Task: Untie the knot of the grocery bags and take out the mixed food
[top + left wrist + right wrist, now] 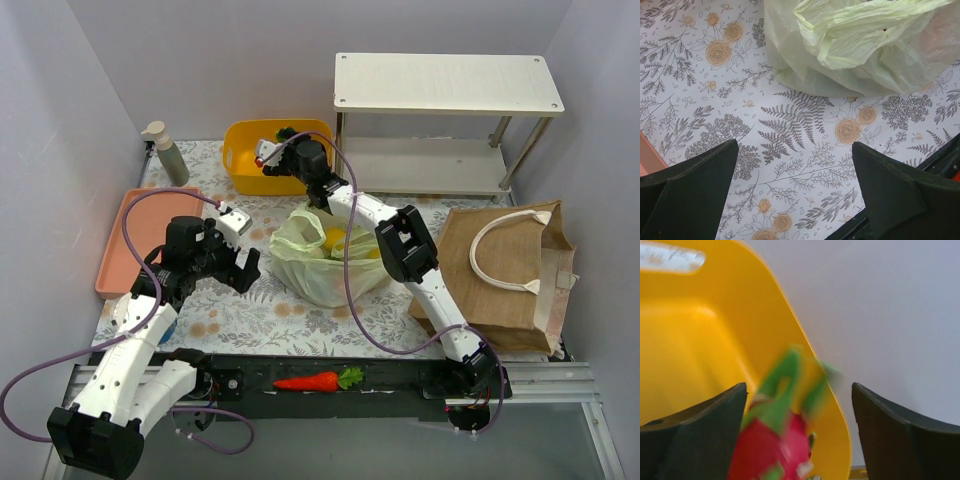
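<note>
The pale green plastic bag (330, 262) lies open mid-table with yellow and orange produce showing inside; its crinkled side fills the top of the left wrist view (855, 45). The brown tote (505, 285) with white rope handles lies at the right. My right gripper (268, 155) is over the yellow bin (245, 150), jaws wide apart. A blurred red fruit with green leaves (775, 445) is between the jaws (799, 390), above the bin's inside (690, 350). My left gripper (245, 265) (794, 145) is open and empty, left of the green bag. An orange carrot (318, 381) lies on the black front rail.
A soap pump bottle (168, 152) stands at the back left. A pink tray (120, 245) lies along the left edge. A white two-level shelf (445, 85) stands at the back right. The floral mat (790, 165) lies under my left gripper.
</note>
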### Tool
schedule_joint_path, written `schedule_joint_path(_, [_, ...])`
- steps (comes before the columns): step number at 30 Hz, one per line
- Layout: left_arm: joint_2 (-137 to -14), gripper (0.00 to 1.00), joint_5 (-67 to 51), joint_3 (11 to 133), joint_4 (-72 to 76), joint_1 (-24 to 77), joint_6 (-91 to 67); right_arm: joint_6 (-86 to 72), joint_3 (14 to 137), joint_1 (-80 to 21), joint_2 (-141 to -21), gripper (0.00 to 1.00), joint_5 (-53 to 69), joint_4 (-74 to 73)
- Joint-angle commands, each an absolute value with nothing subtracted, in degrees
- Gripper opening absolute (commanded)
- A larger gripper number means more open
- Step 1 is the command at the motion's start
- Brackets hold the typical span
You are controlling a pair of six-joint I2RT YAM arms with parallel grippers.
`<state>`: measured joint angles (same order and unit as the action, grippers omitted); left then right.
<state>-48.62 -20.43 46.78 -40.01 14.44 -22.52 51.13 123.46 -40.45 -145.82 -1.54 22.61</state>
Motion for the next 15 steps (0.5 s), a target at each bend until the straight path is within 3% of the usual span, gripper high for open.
schedule_joint_path(1, [-47.55,0.98,-19.42,48.43,-39.73,14.59,-21.97,42.82,128.2,-39.73,-142.83,0.99,-3.09,35.43])
schedule_joint_path(9, [-46.67,0.98,-19.16,45.79,-35.61,14.5,-24.78,35.86,122.27,-42.1,-126.95,0.99,1.4,33.14])
schedule_joint_path(15, [-48.34,0.98,-18.11,46.49,-32.35,14.33,-27.15,29.89,111.92,-42.36,-109.54,0.99,9.46,14.97])
